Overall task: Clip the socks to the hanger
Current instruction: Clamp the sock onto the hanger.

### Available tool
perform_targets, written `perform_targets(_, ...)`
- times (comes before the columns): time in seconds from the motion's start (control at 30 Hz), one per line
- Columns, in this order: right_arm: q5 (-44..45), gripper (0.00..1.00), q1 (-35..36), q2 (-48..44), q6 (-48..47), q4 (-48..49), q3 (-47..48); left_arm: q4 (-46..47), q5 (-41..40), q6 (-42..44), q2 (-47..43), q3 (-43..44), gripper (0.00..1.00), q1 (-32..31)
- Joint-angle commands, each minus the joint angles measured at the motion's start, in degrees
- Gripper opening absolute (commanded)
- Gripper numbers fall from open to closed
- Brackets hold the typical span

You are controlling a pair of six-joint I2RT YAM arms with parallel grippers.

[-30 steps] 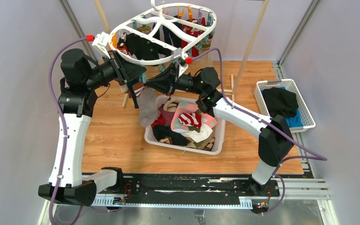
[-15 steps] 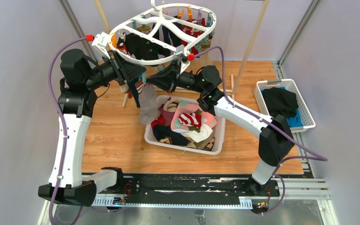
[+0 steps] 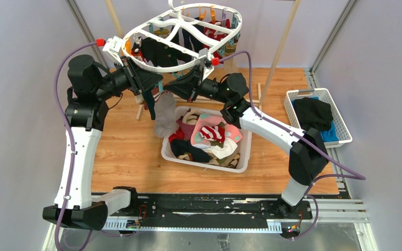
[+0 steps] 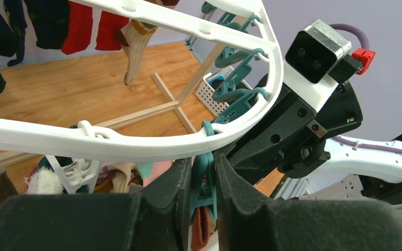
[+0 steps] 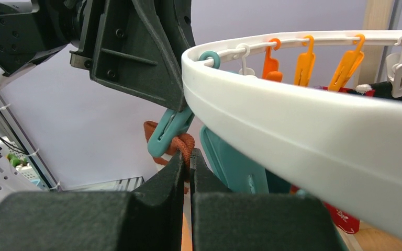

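At 6 o'clock the left gripper [image 4: 203, 166] pinches a teal clothespin [image 4: 201, 183] hanging from the white hanger [image 4: 136, 144] rim; the right arm's wrist camera [image 4: 314, 49] sits at 2 o'clock.

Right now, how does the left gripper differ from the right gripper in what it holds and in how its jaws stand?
The left gripper squeezes a teal clothespin hanging from the hanger; the right gripper pinches a rust-coloured sock cuff. The left jaws stand a little apart, with the pin between them; the right jaws are almost fully closed on the thin fabric. Both work just under the hanger's white rim, facing each other.
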Motion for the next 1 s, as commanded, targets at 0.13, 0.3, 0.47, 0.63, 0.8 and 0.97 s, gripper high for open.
perform_targets(0.13,0.5,0.0,-0.6,-0.6,5.0,6.5,1.3,-1.1,1.6,2.1,-1.4,-0.9,0.15,-0.2)
perform_targets(0.3,0.5,0.0,-0.6,-0.7,4.9,6.1,1.2,-1.1,1.3,2.5,-1.7,-1.3,0.37,-0.2)
perform_targets(0.47,0.4,0.0,-0.6,-0.6,4.7,5.5,1.1,-1.1,1.4,2.7,-1.9,-1.2,0.54,-0.3)
perform_targets(0.63,0.4,0.0,-0.6,-1.0,4.5,4.9,0.7,-1.4,1.5,2.8,-1.9,-1.1,0.55,-0.2)
perform_targets(0.8,1.0,0.12,-0.7,-2.1,4.2,4.0,-0.9,-1.9,1.3,3.3,-1.8,-0.8,0.55,-0.2)
perform_targets(0.97,5.0,0.5,-1.6,-4.9,4.2,3.0,-5.7,-2.7,-0.3,5.5,-2.3,-0.7,0.51,-0.3)
